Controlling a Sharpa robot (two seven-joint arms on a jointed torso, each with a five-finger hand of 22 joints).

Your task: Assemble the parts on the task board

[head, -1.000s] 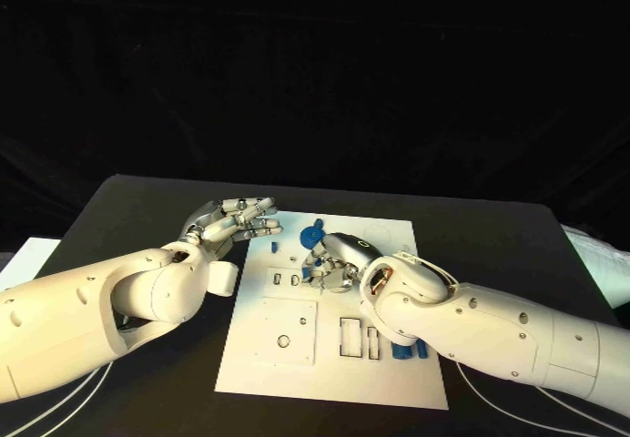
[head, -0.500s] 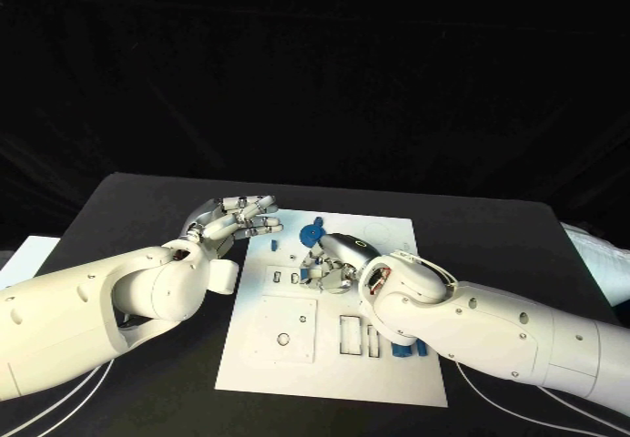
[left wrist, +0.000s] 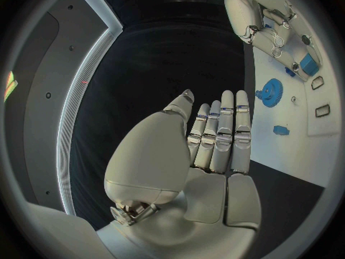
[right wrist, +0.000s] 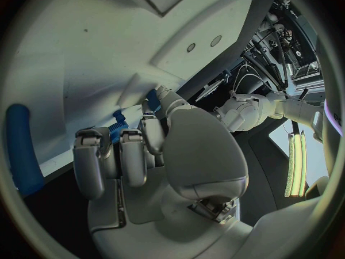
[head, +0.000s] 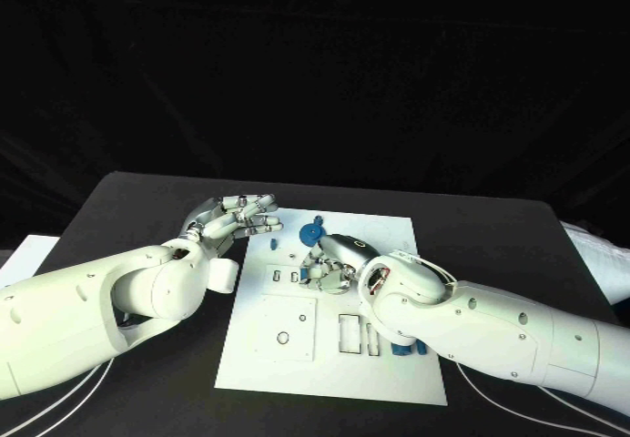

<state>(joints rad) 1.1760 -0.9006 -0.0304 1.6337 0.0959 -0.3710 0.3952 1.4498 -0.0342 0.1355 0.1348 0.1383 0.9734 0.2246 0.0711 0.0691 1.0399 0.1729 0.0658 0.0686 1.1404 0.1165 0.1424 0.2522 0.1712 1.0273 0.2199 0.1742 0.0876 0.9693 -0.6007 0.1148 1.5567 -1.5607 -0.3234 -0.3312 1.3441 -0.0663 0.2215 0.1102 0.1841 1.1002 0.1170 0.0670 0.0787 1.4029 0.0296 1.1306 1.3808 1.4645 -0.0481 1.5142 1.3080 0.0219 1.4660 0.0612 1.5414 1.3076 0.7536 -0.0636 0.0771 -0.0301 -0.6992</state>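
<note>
The white task board point(head: 296, 369) lies in the middle of the black table. My right hand point(head: 335, 261) is low over its far half, fingers curled on a small blue part point(left wrist: 309, 65) at the board. Blue shows between those fingers point(right wrist: 118, 121). A blue gear point(head: 312, 235) sits just beyond that hand, with a small blue piece point(head: 273, 244) to its left. My left hand point(head: 241, 218) hovers at the board's far left corner, fingers point(left wrist: 226, 126) straight and holding nothing. The gear point(left wrist: 270, 90) and the small piece point(left wrist: 280, 130) lie ahead of it.
Rectangular slots point(head: 352, 333) and a square plate with a hole point(head: 284, 339) mark the board's near half. Blue pieces point(head: 404, 348) lie against my right forearm; a blue cylinder point(right wrist: 22, 149) lies at the board's edge. A white sheet point(head: 18, 259) sits at the table's left.
</note>
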